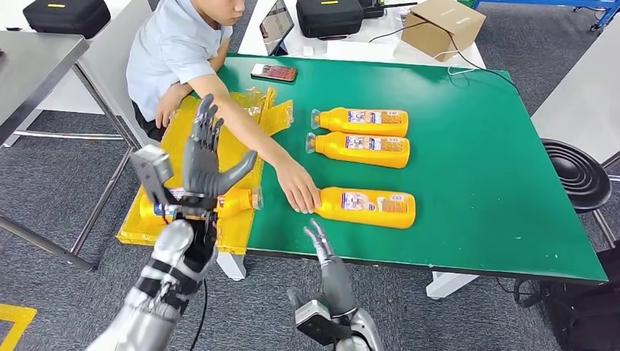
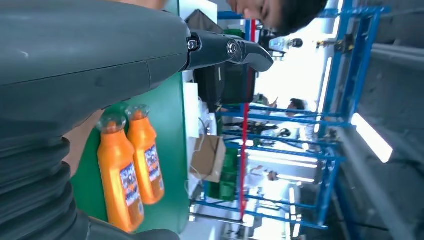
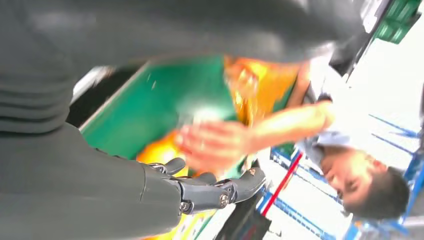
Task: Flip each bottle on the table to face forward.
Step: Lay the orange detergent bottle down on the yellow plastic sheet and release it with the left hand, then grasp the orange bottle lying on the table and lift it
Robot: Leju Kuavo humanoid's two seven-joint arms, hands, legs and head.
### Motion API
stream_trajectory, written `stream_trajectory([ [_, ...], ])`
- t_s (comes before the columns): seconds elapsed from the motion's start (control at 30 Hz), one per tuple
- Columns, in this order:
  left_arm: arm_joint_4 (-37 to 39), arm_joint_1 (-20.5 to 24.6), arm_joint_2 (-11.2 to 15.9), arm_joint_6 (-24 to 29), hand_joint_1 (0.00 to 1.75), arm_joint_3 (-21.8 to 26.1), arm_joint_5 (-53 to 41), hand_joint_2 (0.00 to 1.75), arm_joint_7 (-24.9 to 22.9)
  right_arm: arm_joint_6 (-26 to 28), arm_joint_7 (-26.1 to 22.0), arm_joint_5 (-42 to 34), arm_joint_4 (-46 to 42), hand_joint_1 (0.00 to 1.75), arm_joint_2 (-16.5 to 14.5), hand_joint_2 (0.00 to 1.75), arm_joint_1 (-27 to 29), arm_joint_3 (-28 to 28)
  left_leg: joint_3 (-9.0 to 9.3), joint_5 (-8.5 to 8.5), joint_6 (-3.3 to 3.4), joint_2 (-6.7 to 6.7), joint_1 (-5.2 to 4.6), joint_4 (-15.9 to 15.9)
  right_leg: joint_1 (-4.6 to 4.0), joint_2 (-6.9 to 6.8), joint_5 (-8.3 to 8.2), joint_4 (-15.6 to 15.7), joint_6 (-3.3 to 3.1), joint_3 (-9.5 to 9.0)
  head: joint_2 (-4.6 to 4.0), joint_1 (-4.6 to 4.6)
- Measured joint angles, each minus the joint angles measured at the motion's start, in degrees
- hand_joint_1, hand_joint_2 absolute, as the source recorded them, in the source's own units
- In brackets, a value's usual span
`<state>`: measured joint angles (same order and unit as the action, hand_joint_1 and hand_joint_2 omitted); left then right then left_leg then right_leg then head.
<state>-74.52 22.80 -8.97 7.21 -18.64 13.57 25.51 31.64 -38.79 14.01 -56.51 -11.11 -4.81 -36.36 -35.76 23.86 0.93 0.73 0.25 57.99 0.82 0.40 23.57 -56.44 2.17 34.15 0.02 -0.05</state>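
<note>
Waiting advised: person's hand [image 1: 298, 191] covers near orange plastic bottle [image 1: 369, 207] at 12 o'clock; right hand [image 1: 319, 241] open, left hand [image 1: 207, 155] open, empty.

Orange bottles [image 1: 361, 121] — blue-and-white labels — on a green table [image 1: 482, 161], yellow bag [image 1: 234, 146] beside.
</note>
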Motion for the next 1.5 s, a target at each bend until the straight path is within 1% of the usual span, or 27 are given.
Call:
stream_trajectory([
  [0.07,-3.7,-3.0,0.1,1.0,0.0,-0.2,0.3,1.75,0.8,2.3,0.7,2.9,-1.2,0.0,0.5,1.75,0.5,1.2,-0.03,0.01,0.0,0.01,0.0,0.0,0.0,0.0,0.0,0.0,0.0,0.02,0.0,0.01],
  [0.1,-5.5,-4.8,0.1,1.8,0.0,-0.3,0.1,1.75,1.6,4.1,1.5,5.8,-1.8,0.0,0.7,1.75,0.7,2.1,-0.02,0.02,0.0,-0.02,-0.01,0.0,0.0,0.02,0.0,0.0,0.01,0.01,0.0,0.0],
  [0.17,-8.8,-9.6,0.2,3.2,0.0,-0.5,-0.8,1.75,3.7,7.1,3.8,14.0,-3.1,0.0,1.4,1.75,1.2,5.2,0.01,0.05,0.01,-0.11,-0.01,0.0,0.01,0.06,0.01,0.0,0.01,0.02,0.0,-0.01],
  [0.23,-11.0,-14.6,0.2,3.8,0.0,-0.9,-1.2,1.75,4.7,8.0,6.2,21.3,-4.1,0.0,2.5,1.75,1.4,9.4,0.01,0.07,0.01,-0.12,-0.02,0.0,0.03,0.07,0.04,0.1,0.05,0.02,0.0,-0.01],
  [0.3,-11.9,-18.5,0.2,3.8,0.0,-1.3,0.2,1.75,3.0,8.0,8.7,26.1,-4.3,0.0,3.8,1.75,1.1,13.6,0.0,0.07,0.02,-0.02,-0.03,0.0,0.06,0.06,0.08,0.1,0.12,-0.01,0.0,0.0],
  [0.37,-12.1,-21.4,0.2,3.3,0.0,-1.5,2.2,1.75,0.9,8.1,10.7,30.0,-3.3,0.0,5.1,1.75,-0.3,17.5,-0.01,0.07,0.04,-0.01,-0.07,0.0,0.11,0.06,0.07,0.1,0.17,-0.01,0.0,0.0],
  [0.5,-12.1,-24.4,0.0,2.9,0.0,-2.3,3.3,1.75,0.2,8.1,11.8,33.0,1.3,0.0,7.2,1.75,-4.5,22.8,-0.01,0.01,0.12,-0.06,-0.12,0.0,0.15,0.07,0.02,0.1,0.22,-0.01,0.0,0.0],
  [0.63,-12.2,-25.4,-0.1,2.9,0.0,-3.0,2.9,1.75,0.8,8.1,12.5,32.9,6.2,0.0,8.0,1.75,-8.2,24.7,-0.01,-0.02,0.12,-0.05,-0.12,0.0,0.14,0.07,-0.02,0.0,0.26,-0.02,0.0,-0.02],
  [0.83,-12.4,-25.5,-0.2,2.9,0.0,-4.2,1.9,1.75,1.8,8.1,12.4,31.2,13.5,0.0,8.3,1.75,-13.9,26.2,0.0,-0.03,0.11,-0.05,-0.1,0.0,0.13,0.07,-0.01,0.0,0.26,-0.02,0.0,-0.01],
  [0.93,-12.2,-25.4,-0.2,2.9,0.0,-4.4,2.5,1.75,1.3,8.1,13.5,33.5,15.9,0.0,8.2,1.75,-15.6,26.5,-0.01,-0.03,0.11,-0.04,-0.1,0.0,0.14,0.07,-0.01,0.0,0.27,-0.01,0.0,-0.02],
  [1.03,-11.4,-24.6,-0.5,2.7,0.0,-4.9,3.0,1.75,1.0,8.1,15.6,36.3,19.8,0.0,7.9,1.75,-18.4,26.6,-0.02,-0.03,0.12,-0.05,-0.11,0.0,0.14,0.07,-0.01,0.0,0.27,-0.01,0.0,-0.02],
  [1.1,-10.6,-23.8,-0.7,2.6,0.0,-5.4,2.8,1.75,1.2,8.1,18.1,38.9,22.6,0.0,7.6,1.75,-20.4,26.5,-0.01,-0.04,0.13,-0.02,-0.11,0.0,0.14,0.06,-0.02,0.0,0.27,-0.02,0.0,-0.02],
  [1.27,-8.8,-22.2,-1.2,2.6,0.0,-6.6,2.6,1.75,1.2,7.5,26.4,46.0,27.8,0.0,7.0,1.75,-23.8,25.9,-0.01,-0.06,0.15,0.0,-0.11,0.0,0.15,0.06,-0.03,0.0,0.28,-0.03,0.0,-0.02],
  [1.37,-8.0,-21.5,-1.3,2.5,0.0,-7.0,2.6,1.75,0.6,4.7,30.9,48.2,30.4,0.0,6.8,1.75,-25.3,25.4,0.0,-0.06,0.15,-0.03,-0.11,0.0,0.14,0.06,-0.02,0.0,0.28,-0.03,0.0,-0.02],
  [1.5,-7.0,-20.9,-1.3,2.5,0.0,-7.2,1.8,1.75,-0.3,-0.3,39.7,53.0,32.9,0.0,6.9,1.75,-28.0,23.6,0.1,-0.04,0.15,-0.17,-0.11,0.0,0.14,0.09,-0.02,0.1,0.28,-0.06,0.0,-0.02],
])
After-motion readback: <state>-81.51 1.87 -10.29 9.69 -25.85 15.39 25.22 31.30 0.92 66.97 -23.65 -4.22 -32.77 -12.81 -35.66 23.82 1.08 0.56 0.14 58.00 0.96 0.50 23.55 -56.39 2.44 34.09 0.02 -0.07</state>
